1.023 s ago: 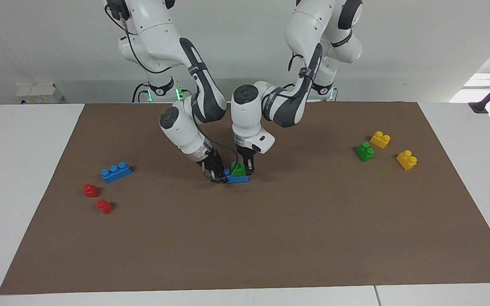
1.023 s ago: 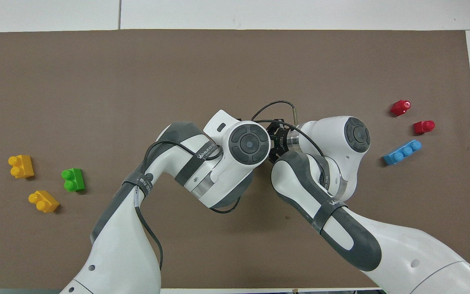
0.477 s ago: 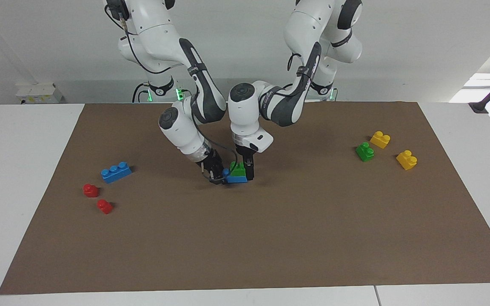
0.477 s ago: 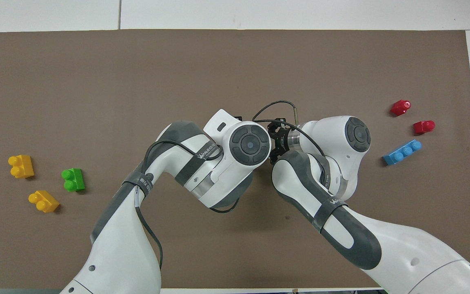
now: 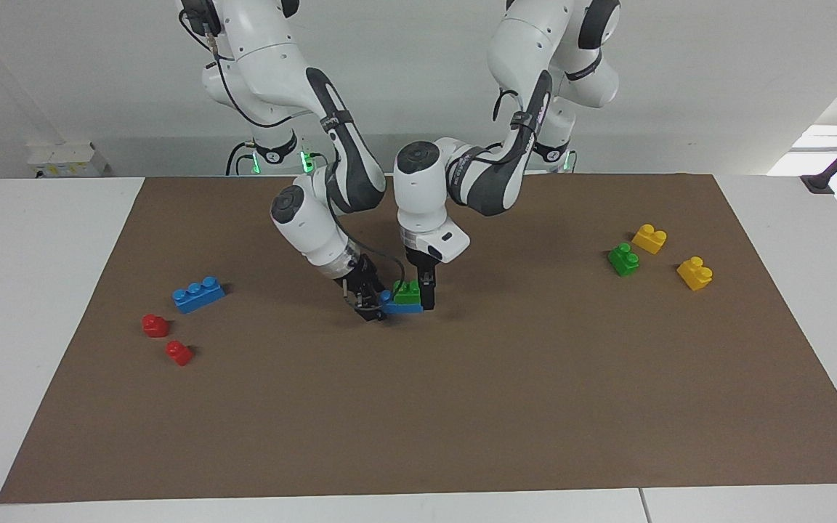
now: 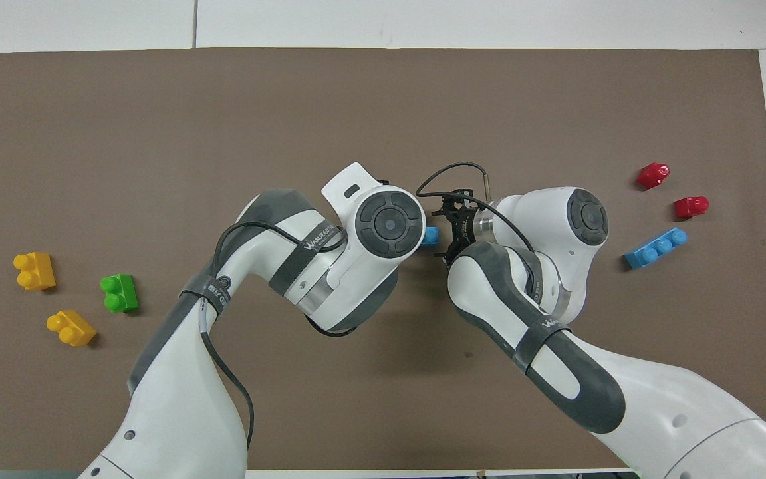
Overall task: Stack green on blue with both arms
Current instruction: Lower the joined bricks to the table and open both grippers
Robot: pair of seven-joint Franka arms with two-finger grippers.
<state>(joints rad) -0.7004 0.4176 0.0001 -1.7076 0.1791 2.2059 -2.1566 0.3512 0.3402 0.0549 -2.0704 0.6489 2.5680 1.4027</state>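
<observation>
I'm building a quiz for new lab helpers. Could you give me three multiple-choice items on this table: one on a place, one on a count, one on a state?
1. The loose blue brick lies
A. beside the red bricks, toward the right arm's end of the table
B. toward the left arm's end of the table
C. off the brown mat

2. How many yellow bricks are there?
A. one
B. two
C. four

3. The middle green brick, between the left gripper and the right gripper,
A. sits on a blue brick
B. lies alone on the mat
C. hangs high above the table

Answers:
1. A, since both views show it next to the two red bricks.
2. B, since two are visible, lying close together.
3. A, since the facing view shows blue directly beneath it.
</observation>
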